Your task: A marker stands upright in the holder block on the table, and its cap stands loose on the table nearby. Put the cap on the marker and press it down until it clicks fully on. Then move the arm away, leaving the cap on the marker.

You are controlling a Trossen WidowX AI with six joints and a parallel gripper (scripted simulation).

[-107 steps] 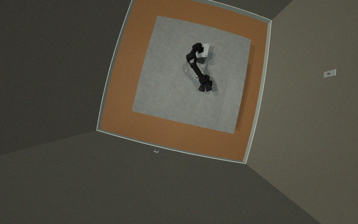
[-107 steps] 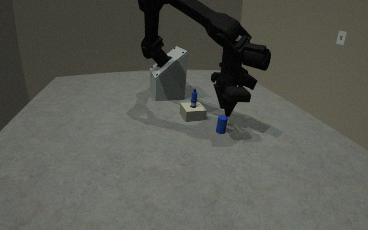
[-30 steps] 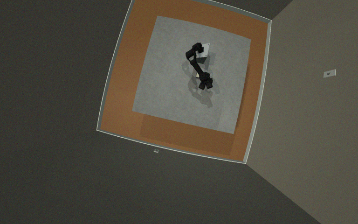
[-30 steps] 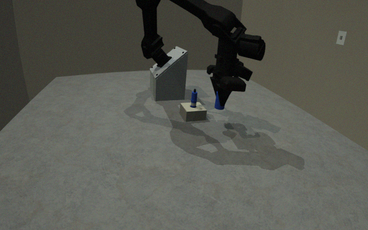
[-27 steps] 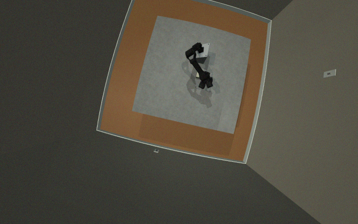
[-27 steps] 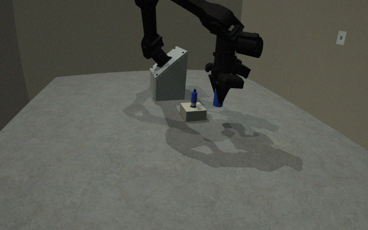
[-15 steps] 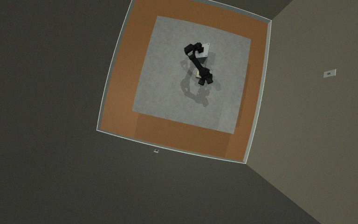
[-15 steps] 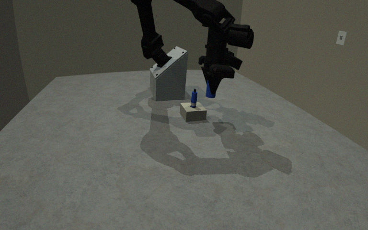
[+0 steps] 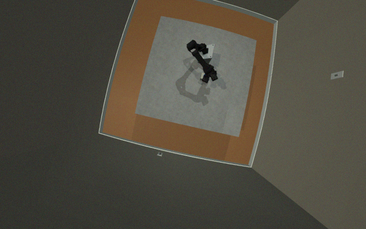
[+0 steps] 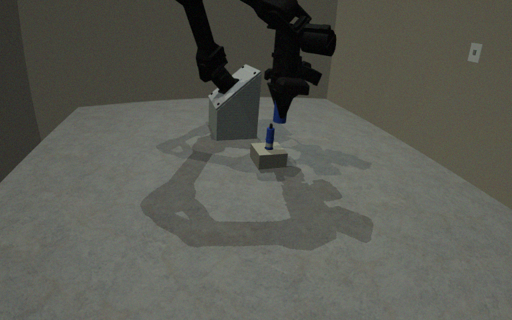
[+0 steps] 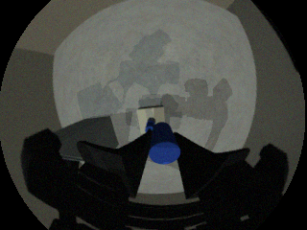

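So, I'm gripping the blue cap (image 10: 278,117) (image 11: 164,146) between the two fingers of my gripper (image 10: 281,109) (image 11: 163,134), and I'm holding it up off the surface (image 9: 172,88) (image 10: 189,279) (image 11: 211,62). It's hanging with its wide end facing down, pretty much upright as far as the exterior view is showing.

The marker (image 10: 269,136) (image 11: 150,125) is standing upright in the pale holder block (image 9: 202,76) (image 10: 272,161) (image 11: 146,115), with its dark tip pointing up and uncovered. My cap is hovering near it, a bit higher than the tip and slightly off to one side in the exterior view, so the two aren't touching. The wrist view is showing the marker poking out just beside the cap, with the block behind.

From the top, my arm (image 9: 200,59) (image 10: 287,49) is reaching across the gray surface and mostly covering the block, leaving just a pale bit peeking out. All of this is sitting well in from the corners of the surface. My slanted base stand (image 9: 212,48) (image 10: 241,117) (image 11: 91,136) is sitting behind the block in the exterior view, between it and the far edge, and my shadows are spreading over the surface around the block.
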